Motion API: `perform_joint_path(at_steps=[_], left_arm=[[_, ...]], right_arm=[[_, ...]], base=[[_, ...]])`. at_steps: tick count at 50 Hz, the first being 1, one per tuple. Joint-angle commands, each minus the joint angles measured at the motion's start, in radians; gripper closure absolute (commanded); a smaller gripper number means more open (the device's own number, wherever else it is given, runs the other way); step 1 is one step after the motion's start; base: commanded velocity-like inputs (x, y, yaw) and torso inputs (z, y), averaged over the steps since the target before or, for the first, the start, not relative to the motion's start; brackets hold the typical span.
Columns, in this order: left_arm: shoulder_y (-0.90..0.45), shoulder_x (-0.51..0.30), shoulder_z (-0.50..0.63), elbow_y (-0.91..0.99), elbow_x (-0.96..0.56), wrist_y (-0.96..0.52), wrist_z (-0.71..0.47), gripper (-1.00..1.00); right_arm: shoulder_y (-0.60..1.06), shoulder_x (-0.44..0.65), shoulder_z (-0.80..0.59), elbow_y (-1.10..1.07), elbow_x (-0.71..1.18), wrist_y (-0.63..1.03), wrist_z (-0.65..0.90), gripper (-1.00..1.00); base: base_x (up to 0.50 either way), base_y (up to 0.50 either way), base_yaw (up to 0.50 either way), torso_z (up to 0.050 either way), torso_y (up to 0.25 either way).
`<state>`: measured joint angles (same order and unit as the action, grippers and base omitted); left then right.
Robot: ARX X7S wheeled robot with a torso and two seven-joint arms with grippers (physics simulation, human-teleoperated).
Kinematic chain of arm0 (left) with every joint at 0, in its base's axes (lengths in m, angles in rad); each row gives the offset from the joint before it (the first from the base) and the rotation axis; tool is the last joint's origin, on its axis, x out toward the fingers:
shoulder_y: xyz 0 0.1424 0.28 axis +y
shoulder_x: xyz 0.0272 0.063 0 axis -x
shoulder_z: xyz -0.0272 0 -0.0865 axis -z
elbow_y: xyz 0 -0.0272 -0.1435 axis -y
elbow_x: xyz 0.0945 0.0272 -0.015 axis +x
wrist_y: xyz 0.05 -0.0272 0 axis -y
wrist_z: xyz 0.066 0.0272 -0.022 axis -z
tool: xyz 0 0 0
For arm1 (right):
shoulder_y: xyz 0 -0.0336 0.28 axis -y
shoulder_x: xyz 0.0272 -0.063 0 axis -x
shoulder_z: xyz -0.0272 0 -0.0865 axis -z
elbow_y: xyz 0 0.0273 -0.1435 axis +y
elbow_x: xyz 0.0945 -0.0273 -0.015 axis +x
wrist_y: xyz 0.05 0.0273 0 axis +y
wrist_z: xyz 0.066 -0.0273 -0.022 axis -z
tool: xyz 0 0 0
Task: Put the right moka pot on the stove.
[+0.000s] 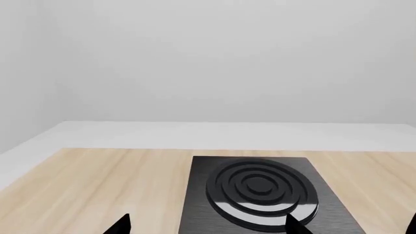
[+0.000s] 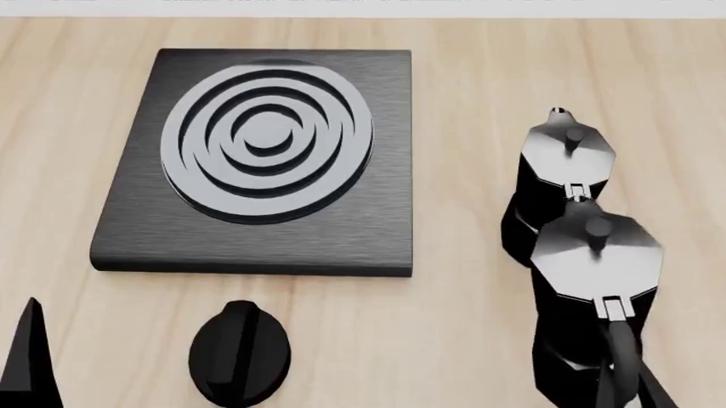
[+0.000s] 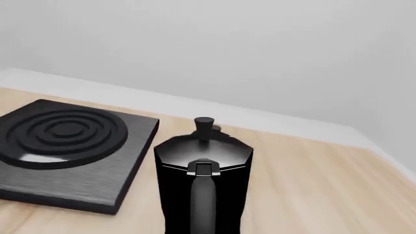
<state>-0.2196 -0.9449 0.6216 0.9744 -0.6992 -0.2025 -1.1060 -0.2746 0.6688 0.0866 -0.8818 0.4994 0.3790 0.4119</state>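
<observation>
So far the right moka pot is picked up: my right end effector holds it above the bench beside the empty stove, and I cannot tell how the other end effector is set.

stove: no text or marks, plain brushed slab
knob: no dial nos. or symbols
moka pots: no brand/logo legible; near pot's body partly out of frame, so maybe unseen
table: no labels
</observation>
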Motion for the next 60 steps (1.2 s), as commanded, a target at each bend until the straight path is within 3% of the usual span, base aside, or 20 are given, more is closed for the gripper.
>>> perform_joint_path(at_steps=[1,15,38,60], left_arm=[[0.0,-0.001,0.005,-0.002,0.004,0.006,0.0,-1.0],[-0.008,-0.004,0.009,-0.001,-0.002,0.004,-0.004,-1.0],[-0.012,-0.008,0.016,-0.004,-0.002,0.013,-0.004,-1.0],[-0.017,-0.009,0.025,-0.003,0.001,0.013,-0.008,-1.0]], right_arm=[[0.094,-0.001,-0.073,-0.028,-0.041,0.039,-0.004,1.0],[0.239,-0.022,-0.215,-0.005,-0.069,0.1,-0.028,1.0],[0.576,-0.079,-0.309,-0.027,0.06,0.332,-0.007,1.0],[0.805,-0.181,-0.431,0.191,0.034,0.352,-0.077,1.0]], base=[[0.0,0.0,0.0,0.0,0.0],[0.0,0.0,0.0,0.0,0.001],[0.0,0.0,0.0,0.0,0.001],[0.0,0.0,0.0,0.0,0.0]])
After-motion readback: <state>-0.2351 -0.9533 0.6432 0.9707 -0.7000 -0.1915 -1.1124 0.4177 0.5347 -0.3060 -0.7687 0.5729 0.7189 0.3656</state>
